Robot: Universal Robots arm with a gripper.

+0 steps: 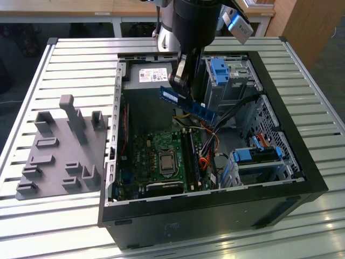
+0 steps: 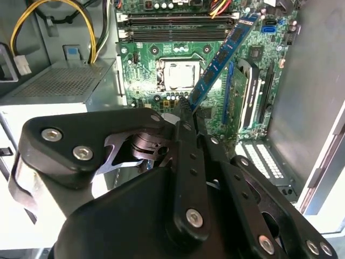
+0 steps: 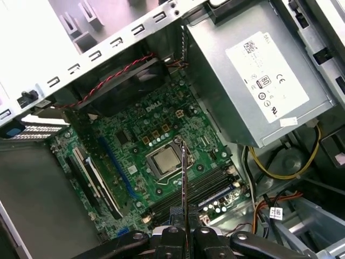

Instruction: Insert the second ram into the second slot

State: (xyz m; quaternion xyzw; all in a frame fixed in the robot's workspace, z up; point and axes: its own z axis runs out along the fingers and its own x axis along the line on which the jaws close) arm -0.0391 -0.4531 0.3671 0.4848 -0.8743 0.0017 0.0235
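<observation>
The tool is clamped tight partway along the long, thin blue circuit-board ram stick, and the stick hangs in the air above the green motherboard, tilted, clear of the board and touching nothing else. That motherboard lies at the bottom of the open black metal computer case, which stands on the slatted metal worktop. In the second wrist view the tool has its black fingers pinched around the stick, one end of which reaches out over the motherboard towards the long black memory slots. In the first wrist view the stick shows edge-on, a thin line over the square silver processor socket, with the slots running just beside that socket. Whether any slot is filled, I cannot tell. The grey metal power supply box sits just beside the motherboard, inside the case. Well apart from the motherboard, outside the case on the exterior view's left, a grey plastic fixture plate with upright pegs lies on the worktop.
</observation>
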